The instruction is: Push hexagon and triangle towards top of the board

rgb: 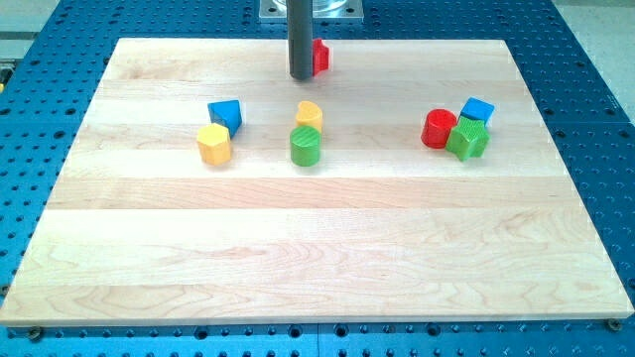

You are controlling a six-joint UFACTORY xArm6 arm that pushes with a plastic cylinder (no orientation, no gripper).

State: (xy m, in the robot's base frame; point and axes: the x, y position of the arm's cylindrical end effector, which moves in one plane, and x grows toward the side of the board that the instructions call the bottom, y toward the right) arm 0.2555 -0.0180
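Looking at the camera view, you see a pale wooden board lying on a blue perforated table. My tip is a bare rod, with nothing to spread or pinch, standing near the board's top edge and touching the left side of a red block, shape unclear. Toward the left edge, the yellow hexagon touches the blue triangle. At centre a yellow block sits just above a green cylinder. Toward the right edge, a red cylinder, a green block and a blue block cluster together.
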